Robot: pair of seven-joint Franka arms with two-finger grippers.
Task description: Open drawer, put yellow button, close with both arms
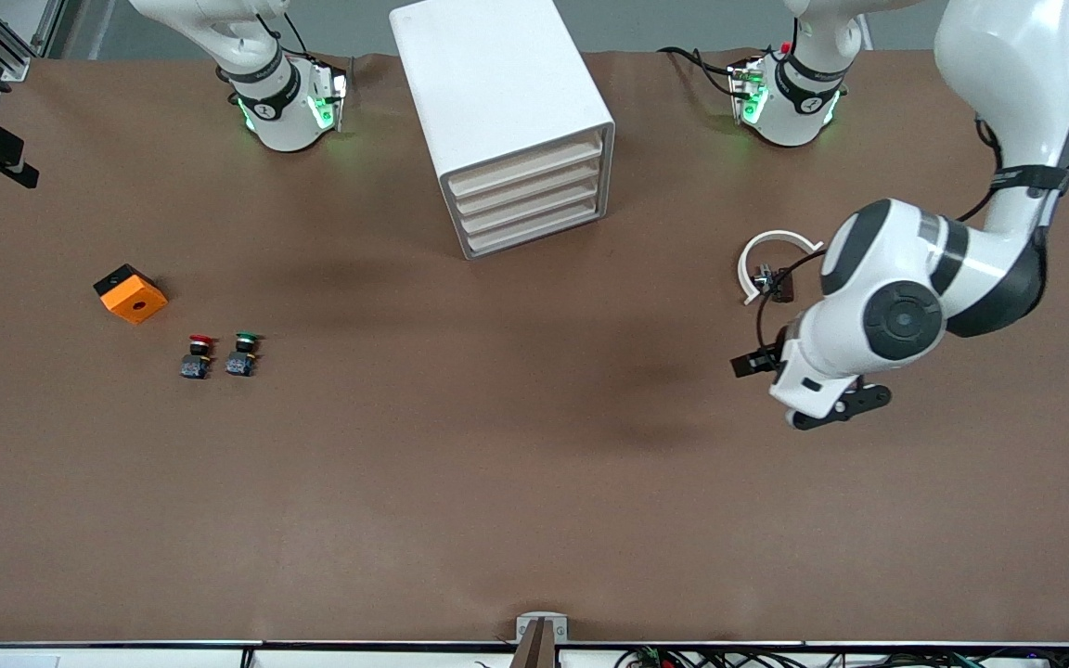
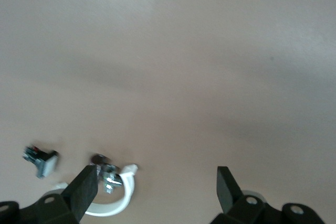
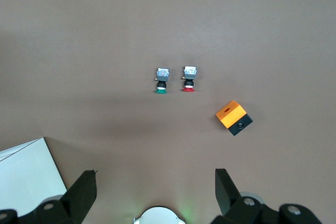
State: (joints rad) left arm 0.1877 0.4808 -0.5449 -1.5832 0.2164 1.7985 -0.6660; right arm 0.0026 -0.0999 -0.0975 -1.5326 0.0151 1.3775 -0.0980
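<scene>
White cabinet (image 1: 507, 121) top centre, beige top drawer (image 1: 527, 167) closed, left end effector (image 2: 155, 187) and right end effector (image 3: 155, 187) fingers apart, empty.

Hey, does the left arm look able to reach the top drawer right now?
Probably yes: the left gripper hangs open over the table, and nothing stands between it and the closed top drawer.

The white cabinet (image 3: 23, 174) is cut off at the right wrist view's edge. The white ring (image 2: 113, 203) shows blurred and partly hidden by the left gripper (image 2: 155, 192).
</scene>
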